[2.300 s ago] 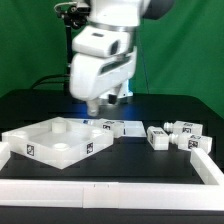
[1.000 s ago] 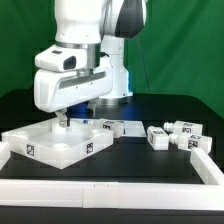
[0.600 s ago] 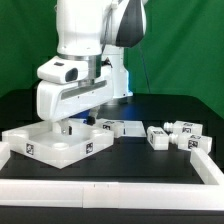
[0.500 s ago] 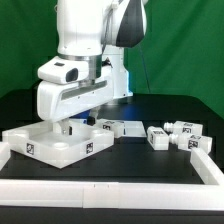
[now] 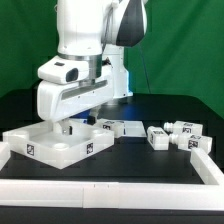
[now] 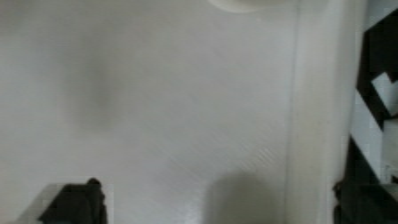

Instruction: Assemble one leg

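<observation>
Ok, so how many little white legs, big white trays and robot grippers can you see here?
Small white legs: 4, all lying on the table
Big white tray: 1
Robot gripper: 1, down at the tray
Total: 6

The tray (image 5: pixel 50 153) and legs (image 5: pixel 157 137) look smooth white plastic; the tabletop (image 5: pixel 172 107) is matt black.
</observation>
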### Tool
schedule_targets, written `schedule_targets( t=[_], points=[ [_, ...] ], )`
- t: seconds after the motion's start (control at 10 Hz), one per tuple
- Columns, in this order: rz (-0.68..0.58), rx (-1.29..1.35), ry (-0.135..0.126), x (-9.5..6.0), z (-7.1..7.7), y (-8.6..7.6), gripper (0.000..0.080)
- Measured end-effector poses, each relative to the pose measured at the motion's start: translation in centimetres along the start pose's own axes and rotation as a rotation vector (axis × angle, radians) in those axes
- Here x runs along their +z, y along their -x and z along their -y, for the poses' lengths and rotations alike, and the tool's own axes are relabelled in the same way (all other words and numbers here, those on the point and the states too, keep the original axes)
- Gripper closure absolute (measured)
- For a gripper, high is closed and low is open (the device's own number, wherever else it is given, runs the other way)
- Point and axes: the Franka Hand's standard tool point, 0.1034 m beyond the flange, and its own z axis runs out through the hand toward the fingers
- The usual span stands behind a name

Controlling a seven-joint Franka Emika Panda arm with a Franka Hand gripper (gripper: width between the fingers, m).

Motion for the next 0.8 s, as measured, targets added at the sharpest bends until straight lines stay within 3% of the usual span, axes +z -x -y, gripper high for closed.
schedule_targets(
  t=[0.3,0.6,0.8],
  points=[
    [0.003,-0.003,-0.004,0.1,1.0,-0.1,0.015],
    [0.001,0.004,-0.007,2.1,1.3,0.4,0.0151],
    [0.003,0.004,-0.01,2.4,1.3,0.3,0.015]
  ],
)
